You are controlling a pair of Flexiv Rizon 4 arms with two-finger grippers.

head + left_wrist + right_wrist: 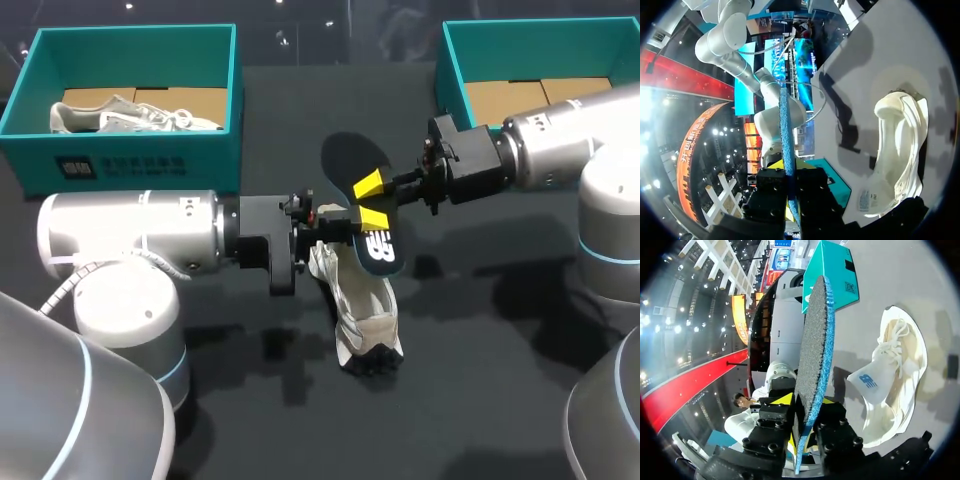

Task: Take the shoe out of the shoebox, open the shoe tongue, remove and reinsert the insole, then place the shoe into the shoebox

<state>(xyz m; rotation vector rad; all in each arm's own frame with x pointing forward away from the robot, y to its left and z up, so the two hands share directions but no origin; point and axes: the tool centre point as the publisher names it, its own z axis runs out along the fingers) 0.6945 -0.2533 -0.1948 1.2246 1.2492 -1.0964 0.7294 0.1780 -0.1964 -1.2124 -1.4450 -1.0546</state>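
Observation:
A dark insole (362, 195) with a blue underside hangs in the air over the middle of the table. My right gripper (372, 202) grips its middle, one yellow tip on each side. My left gripper (322, 222) is shut on the insole's lower end. In the left wrist view the insole (785, 130) stands edge-on between the fingers of my left gripper (790, 185). It is also edge-on (815, 340) in my right gripper (805, 415). The white and grey shoe (365, 310) lies on the table below, its tongue pulled open (895, 375) (900, 150).
A teal shoebox (140, 160) at the back left holds a second pale shoe (130, 115). Another teal shoebox (452, 70) stands at the back right, behind my right arm.

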